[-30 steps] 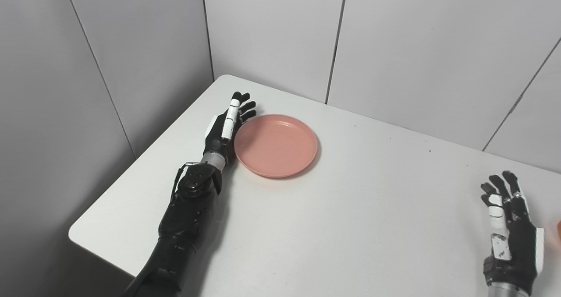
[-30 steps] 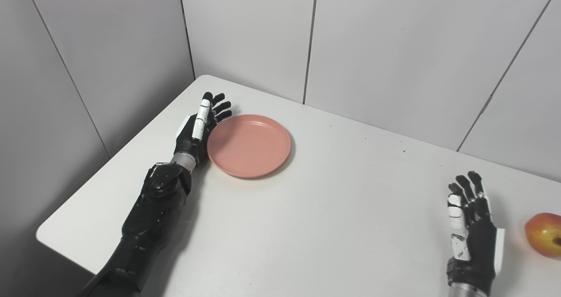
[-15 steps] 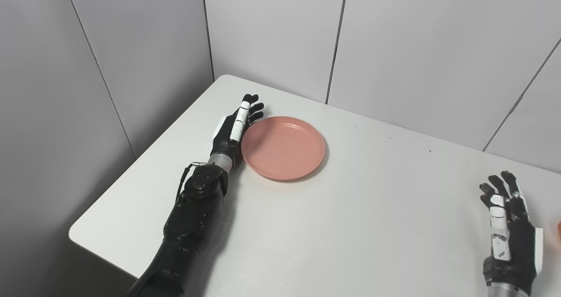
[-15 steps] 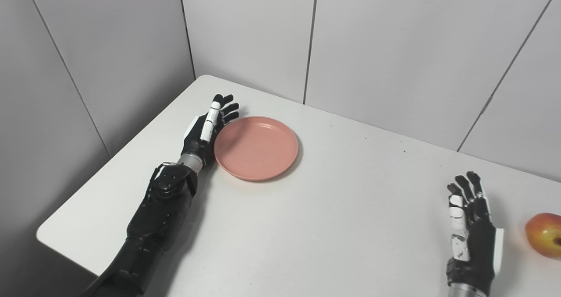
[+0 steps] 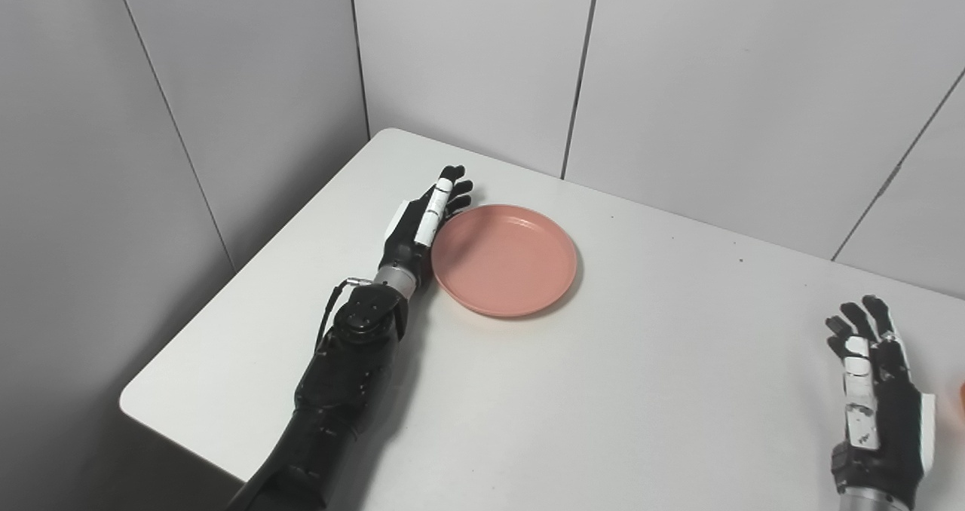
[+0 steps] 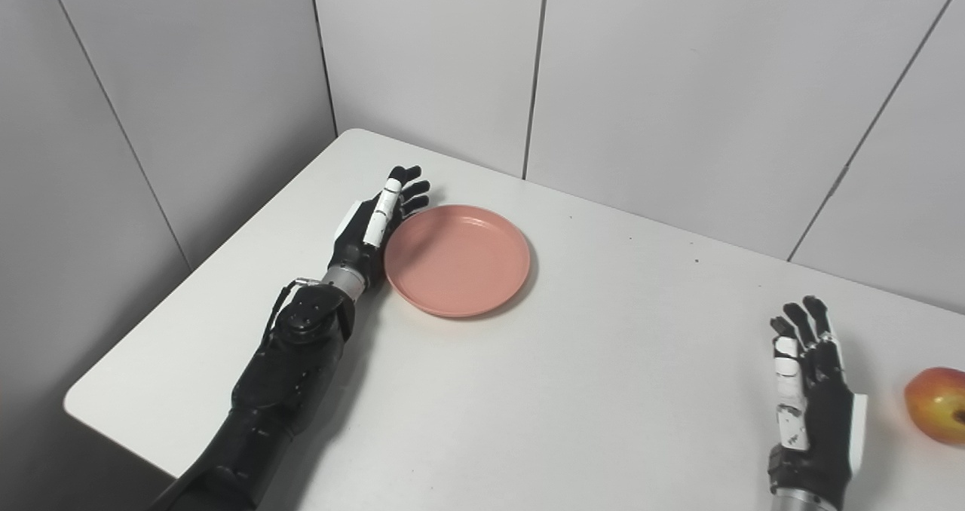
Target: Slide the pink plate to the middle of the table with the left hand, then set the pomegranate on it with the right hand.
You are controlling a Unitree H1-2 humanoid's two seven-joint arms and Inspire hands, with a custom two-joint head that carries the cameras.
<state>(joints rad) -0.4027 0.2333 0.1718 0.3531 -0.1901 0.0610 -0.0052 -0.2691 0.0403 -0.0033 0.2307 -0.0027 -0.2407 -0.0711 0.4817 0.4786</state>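
Plate, pink, has slid right w/ left robot hand, fingers straight & apart, flat against its left rim; not yet mid-tabletop. Right robot hand splayed, empty; pomegranate just right of it.

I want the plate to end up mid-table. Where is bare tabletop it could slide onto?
The widest bare stretch of the table lies between the pink plate and the right hand. The strip along the back wall is also bare. It is crowded only where the left hand meets the plate's left rim, and near the pomegranate at the right edge.
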